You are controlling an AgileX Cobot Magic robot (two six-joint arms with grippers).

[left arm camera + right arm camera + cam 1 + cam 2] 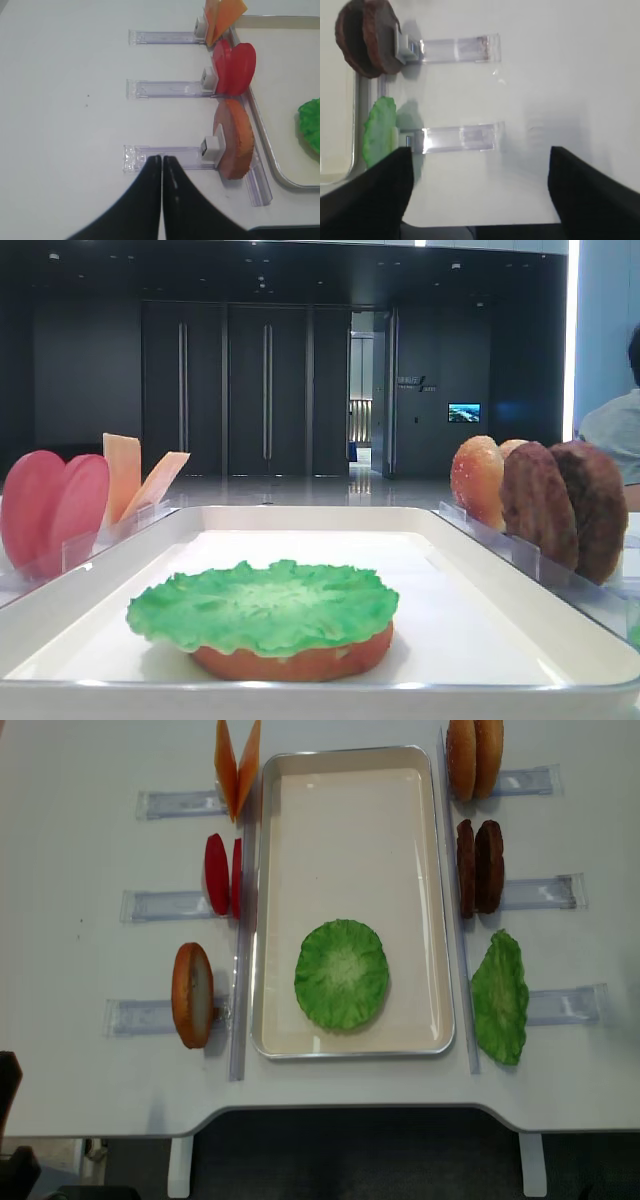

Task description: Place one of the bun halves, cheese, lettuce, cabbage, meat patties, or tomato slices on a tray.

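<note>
A ruffled green lettuce (341,973) lies on an orange-brown bun half (300,664) inside the white tray (350,830). In the left wrist view my left gripper (162,158) is shut with nothing in it, over the clear holder that carries another bun half (235,140). Beyond that stand the tomato slices (234,67) and the cheese (225,12). My right gripper (480,150) is open and empty above the bare table. A second lettuce (380,130) leans on a holder to its left, with the meat patties (367,37) further on. No cabbage shows.
Clear plastic holders (165,904) line both long sides of the tray. Two more bun halves (475,758) stand at the far right, with the patties (480,865) and the spare lettuce (500,997) nearer. The table's front edge (350,1110) lies just below the tray.
</note>
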